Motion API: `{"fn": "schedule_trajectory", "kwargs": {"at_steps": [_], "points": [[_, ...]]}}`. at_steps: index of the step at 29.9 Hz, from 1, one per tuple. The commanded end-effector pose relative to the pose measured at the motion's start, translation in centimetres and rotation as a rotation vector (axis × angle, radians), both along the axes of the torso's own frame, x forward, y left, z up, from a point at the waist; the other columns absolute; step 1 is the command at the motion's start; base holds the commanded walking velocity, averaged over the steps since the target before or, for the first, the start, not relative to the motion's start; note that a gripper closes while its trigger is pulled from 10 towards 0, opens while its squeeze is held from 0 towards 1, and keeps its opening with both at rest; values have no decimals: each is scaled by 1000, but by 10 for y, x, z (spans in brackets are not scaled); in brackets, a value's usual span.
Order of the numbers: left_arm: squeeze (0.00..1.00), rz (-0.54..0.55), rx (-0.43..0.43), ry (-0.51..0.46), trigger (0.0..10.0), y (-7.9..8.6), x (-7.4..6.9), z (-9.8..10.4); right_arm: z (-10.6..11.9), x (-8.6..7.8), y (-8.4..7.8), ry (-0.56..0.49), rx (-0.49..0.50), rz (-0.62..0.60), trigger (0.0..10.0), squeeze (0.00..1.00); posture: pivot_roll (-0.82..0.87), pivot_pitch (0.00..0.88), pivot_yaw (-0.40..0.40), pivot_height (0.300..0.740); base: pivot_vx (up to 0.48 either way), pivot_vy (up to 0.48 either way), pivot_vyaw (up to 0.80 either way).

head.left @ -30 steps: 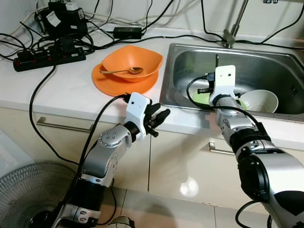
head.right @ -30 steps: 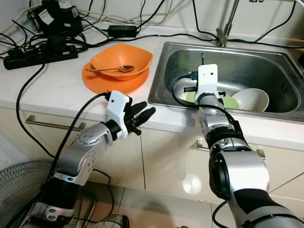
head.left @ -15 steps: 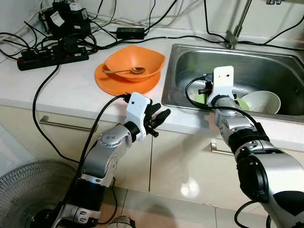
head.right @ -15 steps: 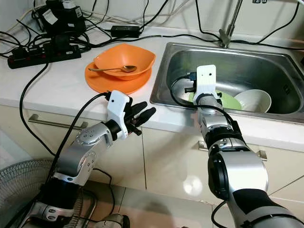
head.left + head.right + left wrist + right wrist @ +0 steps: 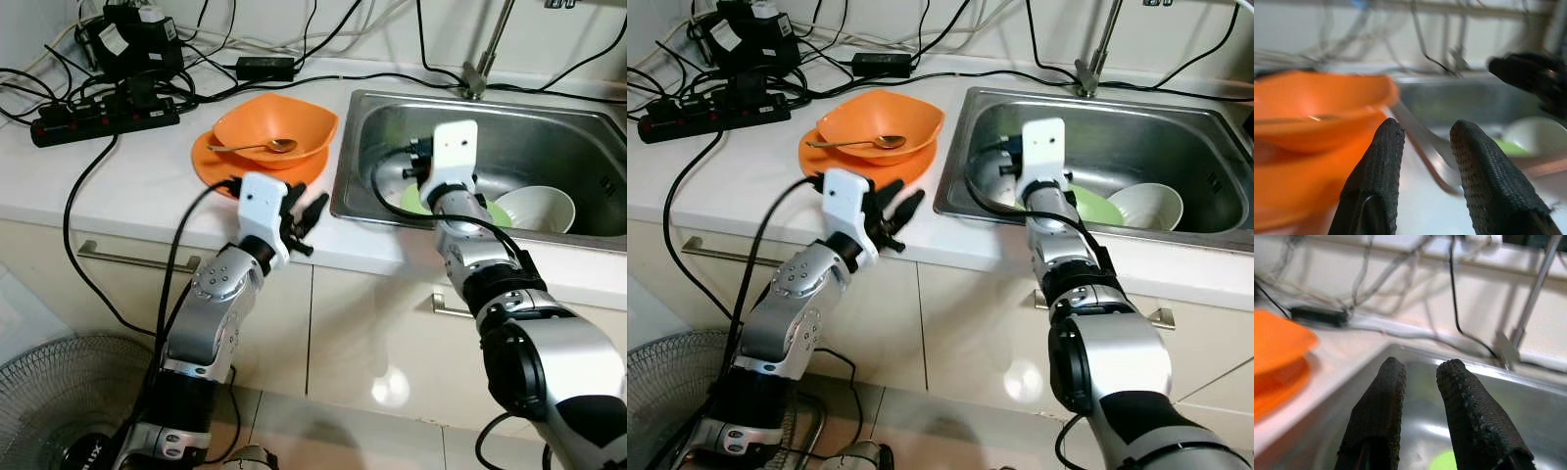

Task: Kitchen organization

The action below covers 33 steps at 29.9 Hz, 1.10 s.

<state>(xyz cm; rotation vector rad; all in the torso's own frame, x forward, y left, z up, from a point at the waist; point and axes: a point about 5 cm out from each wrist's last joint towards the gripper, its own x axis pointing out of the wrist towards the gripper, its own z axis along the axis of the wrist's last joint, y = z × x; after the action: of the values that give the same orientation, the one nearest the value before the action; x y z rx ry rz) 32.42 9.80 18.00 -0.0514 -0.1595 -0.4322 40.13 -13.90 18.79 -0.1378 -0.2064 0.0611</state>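
Since a second earlier, the left hand (image 5: 299, 217) had risen from just above the worktop's front edge to sit higher over that edge, just short of the orange plate (image 5: 220, 168), while the right hand (image 5: 1418, 396) had shifted toward the left wall of the sink (image 5: 588, 113). Both hands' fingers stood slightly apart, holding nothing. An orange bowl (image 5: 274, 122) rested on the plate near the sink's left rim, with a metal spoon (image 5: 260, 147) lying inside it. A green plate (image 5: 490, 211) and a white bowl (image 5: 537, 208) lay in the sink basin. The orange pieces looked like light, stiff plastic, probably slick; pinching the bowl's near rim seemed the best hold, though the loose spoon could slide out if it tipped.
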Motion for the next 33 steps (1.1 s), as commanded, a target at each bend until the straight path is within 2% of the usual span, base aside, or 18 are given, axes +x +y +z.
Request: {"fn": "schedule_trajectory", "kwargs": {"at_steps": [1, 4, 8, 15, 16, 17, 20, 27, 28, 29, 30, 33], "points": [[0, 72, -18, -34, 10000, 9, 2, 5, -6, -5, 1, -18, 2, 22, 10000, 0, 197, 35, -5, 740, 0, 0, 0], [0, 180, -45, -78, 10000, 21, 1, 8, -19, -12, 3, -26, 36, 33, 10000, 0, 193, 42, -10, 740, 0, 0, 0], [0, 261, -58, -96, 10000, 32, 1, 6, -34, -19, 2, -3, 68, 15, 10000, 0, 186, 46, -11, 740, 0, 0, 0], [0, 333, -76, -91, 10000, 46, 6, 2, -45, -26, 4, 7, 95, 11, 10000, 0, 172, 48, -11, 740, 0, 0, 0], [937, 350, -81, -93, 10000, 49, 8, 2, -46, -26, 5, 7, 98, 12, 10000, 0, 171, 48, -12, 740, 0, 0, 0], [1000, 365, -86, -93, 10000, 52, 9, 2, -46, -27, 6, 7, 100, 13, 10000, 0, 171, 48, -12, 740, 0, 0, 0], [1000, 416, -95, -99, 10000, 61, 14, 4, -46, -27, 6, 8, 102, 15, 10000, 0, 169, 46, -13, 740, 0, 0, 0], [1000, 432, -135, -73, 10000, 66, 19, 2, -46, -27, 7, 8, 99, 13, 10000, 0, 168, 44, -11, 740, 0, 0, 0], [808, 433, -144, -65, 10000, 67, 20, 1, -46, -27, 7, 8, 98, 13, 10000, 0, 166, 44, -10, 740, 0, 0, 0], [471, 434, -150, -59, 10000, 67, 21, 0, -46, -27, 7, 10, 95, 12, 10000, 0, 165, 43, -11, 740, 0, 0, 0], [0, 435, -152, -52, 10000, 67, 21, -1, -46, -27, 7, 10, 94, 10, 10000, 0, 165, 43, -11, 740, 0, 0, 0], [0, 423, -171, -36, 10000, 65, 25, -2, -46, -27, 7, 4, 99, 9, 10000, 0, 160, 41, -8, 740, 0, 0, 0]]}}
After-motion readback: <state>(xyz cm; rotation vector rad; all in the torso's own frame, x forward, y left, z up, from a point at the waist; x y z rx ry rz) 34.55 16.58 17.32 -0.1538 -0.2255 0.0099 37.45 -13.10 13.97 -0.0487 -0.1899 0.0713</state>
